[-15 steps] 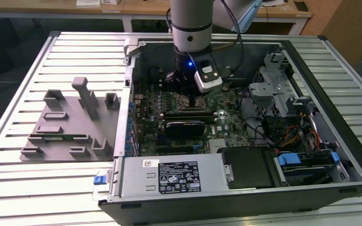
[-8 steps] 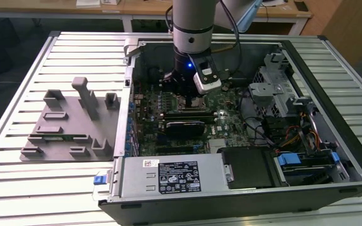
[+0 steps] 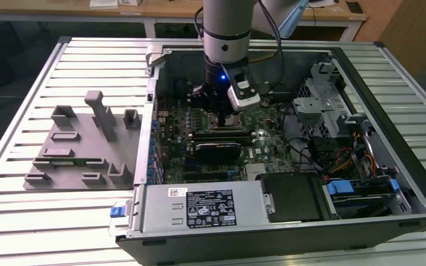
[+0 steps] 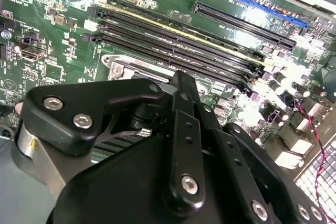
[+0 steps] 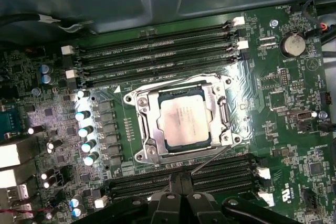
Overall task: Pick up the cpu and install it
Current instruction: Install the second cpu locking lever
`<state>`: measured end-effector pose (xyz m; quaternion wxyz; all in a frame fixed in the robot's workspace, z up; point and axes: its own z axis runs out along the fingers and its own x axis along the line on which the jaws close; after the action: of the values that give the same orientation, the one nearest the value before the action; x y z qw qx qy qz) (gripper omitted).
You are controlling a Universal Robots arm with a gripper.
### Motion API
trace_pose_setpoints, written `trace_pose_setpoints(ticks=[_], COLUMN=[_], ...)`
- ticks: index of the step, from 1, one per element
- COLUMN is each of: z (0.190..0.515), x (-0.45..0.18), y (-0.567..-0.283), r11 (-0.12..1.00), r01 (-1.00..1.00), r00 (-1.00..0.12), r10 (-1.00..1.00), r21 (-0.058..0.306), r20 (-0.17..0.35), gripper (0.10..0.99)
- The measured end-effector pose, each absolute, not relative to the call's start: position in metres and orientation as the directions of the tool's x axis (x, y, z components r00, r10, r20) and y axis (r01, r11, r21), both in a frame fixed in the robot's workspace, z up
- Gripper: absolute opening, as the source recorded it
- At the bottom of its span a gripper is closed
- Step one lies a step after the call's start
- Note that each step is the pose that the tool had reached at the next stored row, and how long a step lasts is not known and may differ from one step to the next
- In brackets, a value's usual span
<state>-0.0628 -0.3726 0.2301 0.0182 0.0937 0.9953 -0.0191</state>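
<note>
- The gripper [image 5: 181, 203] was seen nearest of all in both wrist views, its black linkages crowding the foreground; its fingers were closed, and nothing could be seen held in it.
- Just beyond it, the chip [image 5: 184, 120] was found lying flat in the socket frame [image 5: 144, 129] on the green board [image 5: 294, 145], silvery top upward, its edges square with the frame — seated, it was judged, so the placing part of the task looked done.
- The metal frame around the chip was seen standing open at the sides, with a thin lever [image 5: 210, 162] slanting out from one corner; the clamp was judged not yet locked down, though this could not be settled for sure.
- Long black memory slots [image 5: 157, 56] were seen on both sides of the socket, all but one unfilled.
- Farther back, in the exterior view, the arm [image 3: 228, 33] was seen plunged straight down into the open computer case [image 3: 287, 230], presumably so the socket could be met squarely from above.
- Farthest off, at the exterior view's left, a grey holder tray [image 3: 80, 149] was seen resting on the slatted table [image 3: 20, 221], right beside the case.
</note>
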Motion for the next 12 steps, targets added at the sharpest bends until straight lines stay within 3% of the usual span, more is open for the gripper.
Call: trace_pose_setpoints(ticks=[12], z=[0.2263], x=[-0.0722], y=[-0.3825], r11=[0.985], r01=[0.175], r00=[-0.984], r10=[0.175], r21=[0.013], r20=[-0.031], gripper=[0.106])
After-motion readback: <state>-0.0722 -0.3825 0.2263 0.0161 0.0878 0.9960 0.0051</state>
